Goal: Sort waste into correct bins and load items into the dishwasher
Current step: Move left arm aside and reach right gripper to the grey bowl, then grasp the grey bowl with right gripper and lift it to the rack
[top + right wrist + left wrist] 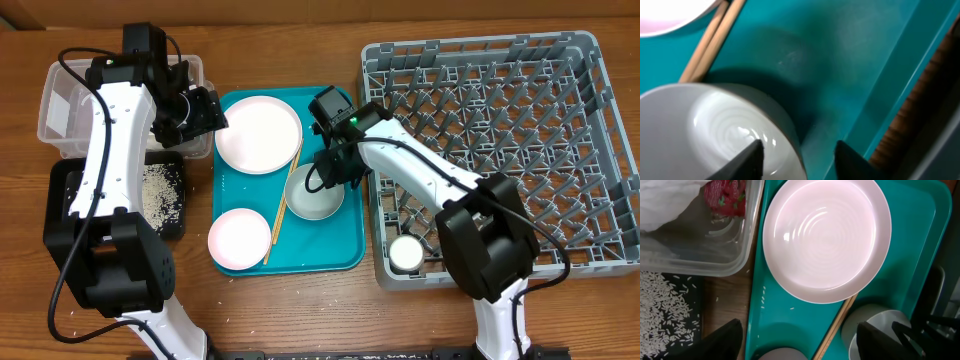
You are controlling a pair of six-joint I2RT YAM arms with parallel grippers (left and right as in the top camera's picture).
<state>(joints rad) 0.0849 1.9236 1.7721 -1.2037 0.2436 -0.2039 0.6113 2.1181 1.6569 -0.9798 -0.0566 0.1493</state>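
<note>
Overhead view: the rack (480, 45) sits right of the right gripper (797, 157), whose parted fingers (752, 157) straddle the bowl (715, 125) rim on the tray (340, 250), unclamped. Loading step: pinch, lift, carry rackward. The left gripper (800, 330) hangs spread, empty.

A teal tray (335, 252), rectangular with rounded corners and a low raised rim, lies flat near the middle of a brown wood-grain worktop (300, 315). Bare wood shows in front of the tray and beyond it.
</note>
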